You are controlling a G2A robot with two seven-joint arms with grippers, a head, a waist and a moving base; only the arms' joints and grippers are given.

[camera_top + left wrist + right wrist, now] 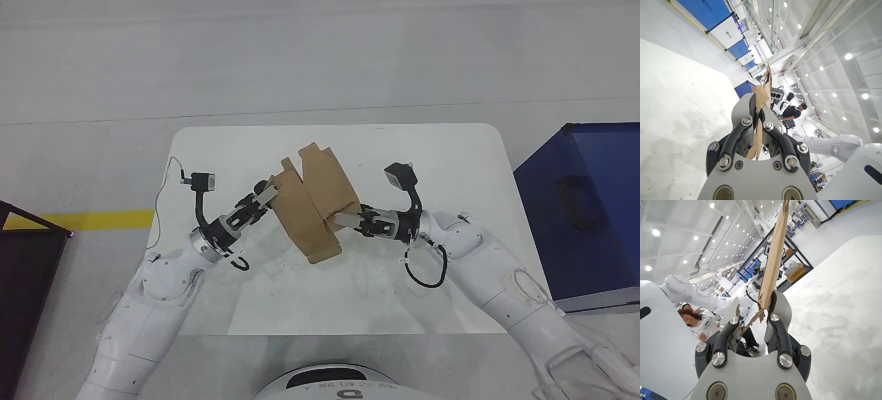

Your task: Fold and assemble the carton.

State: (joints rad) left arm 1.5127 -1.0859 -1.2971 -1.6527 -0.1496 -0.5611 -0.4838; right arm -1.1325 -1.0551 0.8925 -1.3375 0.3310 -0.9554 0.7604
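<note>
Left tool (262,205) pinches one edge of the brown carton (315,205), held up over the middle of the white counter (430,160). The right tool (350,217) sits at the opposite edge, its jaws spread.

Assembly looks to be at an early stage. The carton is a bent sheet with its flaps loose, no walls squared and no bottom closed.

The left wrist view shows the left tool (758,106) clamped tight on the carton (765,89). In the right wrist view, the carton (775,256) leans on one finger (781,308) of the right tool (755,308) and the other finger stands apart, a gap the overhead view cannot settle.
</note>
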